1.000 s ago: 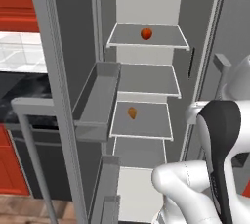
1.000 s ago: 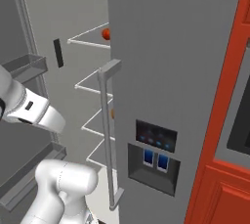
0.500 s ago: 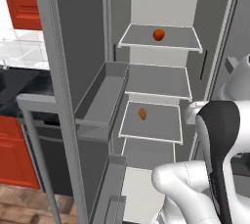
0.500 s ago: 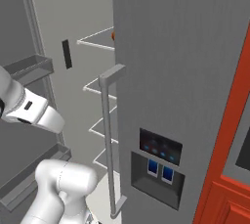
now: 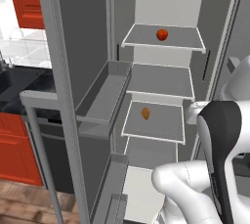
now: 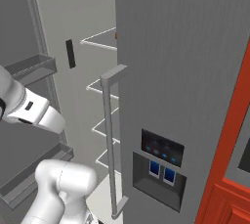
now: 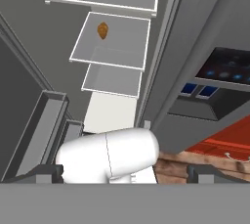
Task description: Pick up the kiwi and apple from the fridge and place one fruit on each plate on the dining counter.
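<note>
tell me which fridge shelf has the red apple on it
The top shelf: the apple sits there; the shelf two below holds an orange-brown lump.

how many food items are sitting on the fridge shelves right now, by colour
red: 1, the apple on the top shelf
orange-brown: 1, the lump two shelves lower
total: 2

The fridge [image 5: 166, 3] stands open; shelves mostly bare, an orange-brown lump [image 5: 145, 114] on one.
</note>
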